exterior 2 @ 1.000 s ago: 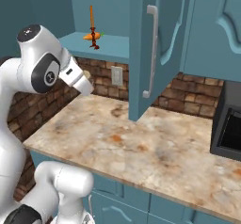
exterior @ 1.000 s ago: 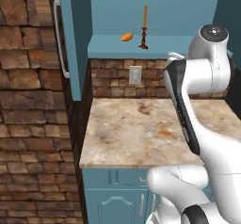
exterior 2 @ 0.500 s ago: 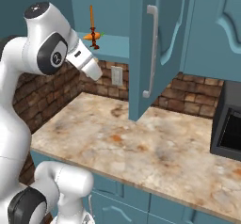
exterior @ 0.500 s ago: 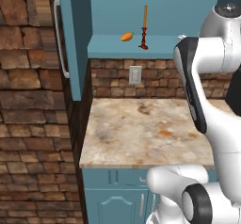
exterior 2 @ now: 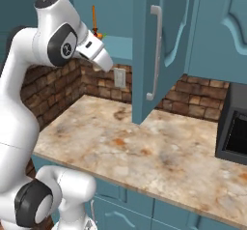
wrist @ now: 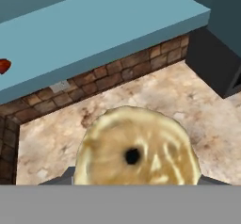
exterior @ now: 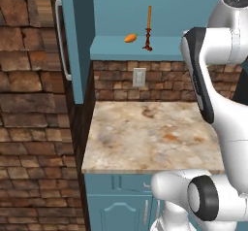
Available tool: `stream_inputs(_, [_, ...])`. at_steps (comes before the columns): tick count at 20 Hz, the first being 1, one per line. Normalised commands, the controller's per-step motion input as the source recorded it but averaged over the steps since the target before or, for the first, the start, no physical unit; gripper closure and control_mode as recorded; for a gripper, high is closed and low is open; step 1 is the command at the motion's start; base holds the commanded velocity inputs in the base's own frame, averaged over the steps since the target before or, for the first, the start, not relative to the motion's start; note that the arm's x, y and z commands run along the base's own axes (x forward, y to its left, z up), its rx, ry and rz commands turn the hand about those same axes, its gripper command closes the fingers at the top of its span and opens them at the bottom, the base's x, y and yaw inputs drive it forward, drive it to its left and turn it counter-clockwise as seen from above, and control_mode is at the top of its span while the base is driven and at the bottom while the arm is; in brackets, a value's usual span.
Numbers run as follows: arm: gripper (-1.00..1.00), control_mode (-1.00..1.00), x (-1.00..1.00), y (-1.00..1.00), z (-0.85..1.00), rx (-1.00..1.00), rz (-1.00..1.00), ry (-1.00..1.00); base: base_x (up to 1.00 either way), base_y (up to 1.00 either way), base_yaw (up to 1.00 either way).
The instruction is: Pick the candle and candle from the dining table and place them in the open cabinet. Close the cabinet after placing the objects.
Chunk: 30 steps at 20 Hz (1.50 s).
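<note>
My gripper [wrist: 135, 180] is shut on the squat yellowish-gold candle [wrist: 136, 148], which hides the fingertips in the hand view. Its top, with a dark wick hole, faces the camera. My raised hand [exterior 2: 98, 53] hangs at the height of the open cabinet's teal shelf [exterior: 164, 48] [wrist: 94, 25], just in front of it. The tall orange taper candle [exterior: 148, 27] [exterior 2: 93, 20] stands upright on its dark stand on that shelf. Both cabinet doors [exterior: 72, 41] [exterior 2: 157, 45] stand open. Whether the stone counter [exterior: 145, 133] below is the dining table, I cannot tell.
A small orange oval lump [exterior: 130, 38] lies on the shelf left of the taper. A brick back wall with a wall socket [exterior: 139, 77] runs under the shelf. A dark box-like unit [exterior 2: 235, 130] sits at the counter's right end. The right door [exterior 2: 157, 45] juts out over the counter.
The arm has lifted: elbow and hand have risen from over the counter to shelf height. The gold candle stays in the grip. Taper and lump have not moved.
</note>
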Motion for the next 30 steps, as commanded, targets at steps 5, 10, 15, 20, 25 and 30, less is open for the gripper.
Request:
stream_inputs(5, [1.0, -1.0, 0.24, 0.0, 0.0, -0.11, 0.12, 0.0, 0.0, 0.0, 0.0])
stream_inputs(10, [1.0, -1.0, 0.26, -0.1, 0.0, -0.01, 0.05, 0.0, 0.0, 0.0, 0.0])
stream_inputs(15, [1.0, -1.0, 0.36, -0.15, 0.0, 0.0, -0.02, 0.01, 0.0, 0.0, 0.0])
stream_inputs(20, [1.0, -1.0, 0.47, -0.03, 0.0, 0.0, -0.07, 0.04, 0.0, 0.0, 0.0])
stream_inputs(25, [1.0, -1.0, 0.42, -0.07, 0.05, 0.0, -0.03, 0.06, 0.0, 0.0, 0.0])
stream_inputs(30, [1.0, -1.0, 0.36, -0.19, 0.0, 0.0, 0.0, 0.05, 0.0, 0.0, 0.0])
